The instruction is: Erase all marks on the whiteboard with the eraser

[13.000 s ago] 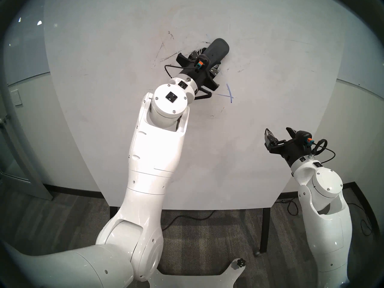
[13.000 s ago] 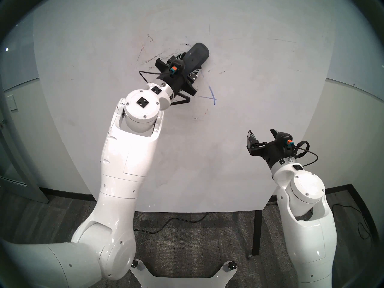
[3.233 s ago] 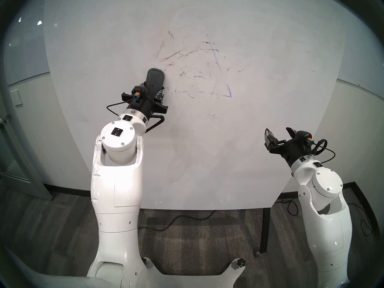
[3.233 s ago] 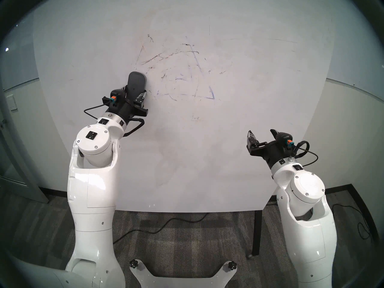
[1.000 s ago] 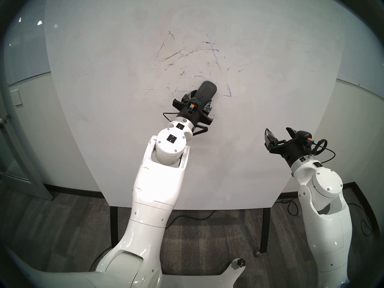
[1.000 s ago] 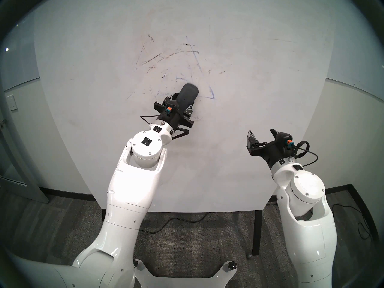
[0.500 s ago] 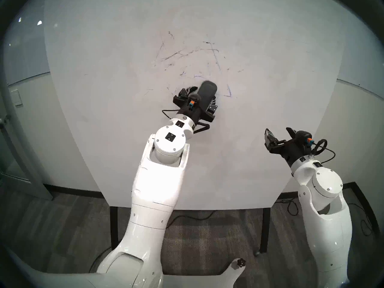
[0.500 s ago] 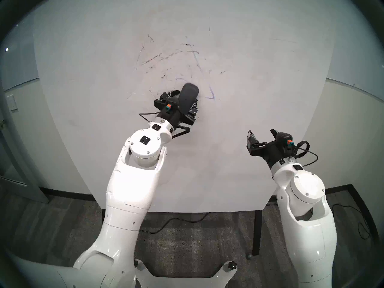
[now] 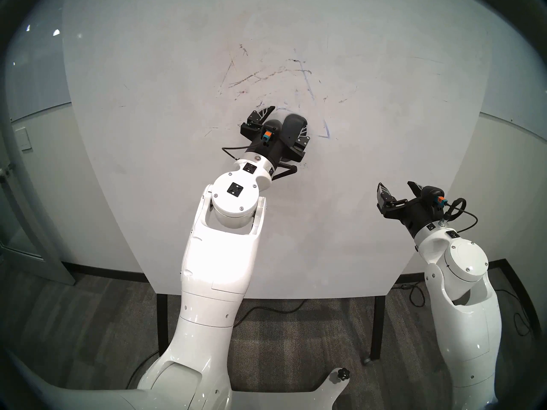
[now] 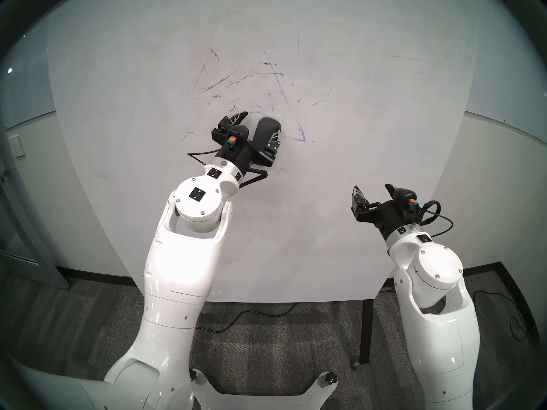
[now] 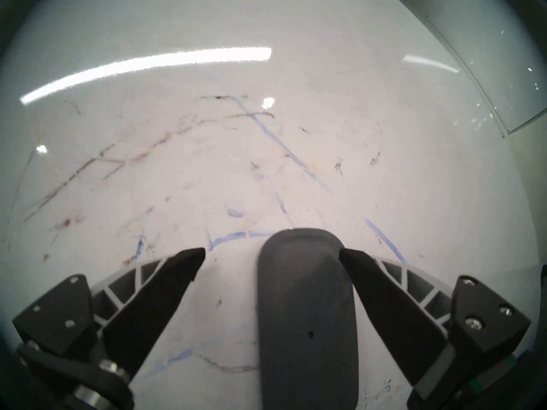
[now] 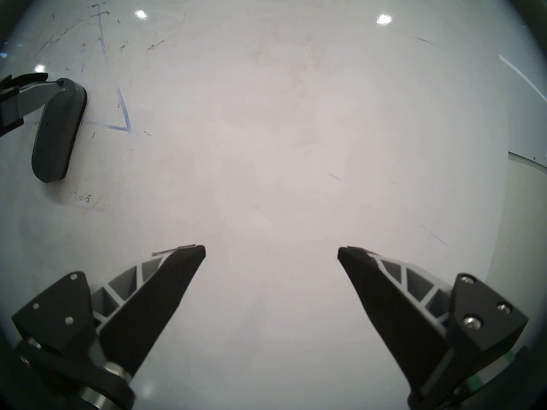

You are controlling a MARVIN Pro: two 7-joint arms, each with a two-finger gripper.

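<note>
While both claws gape empty, one eraser (image 11: 306, 317) rests on the whiteboard (image 9: 325, 223).

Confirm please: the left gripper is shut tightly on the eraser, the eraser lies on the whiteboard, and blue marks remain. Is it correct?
Not quite. The left gripper is open: in the left wrist view its jaws are spread, and only one finger appears to touch the eraser. The rest holds: the eraser lies on the whiteboard, and blue marks remain.
</note>
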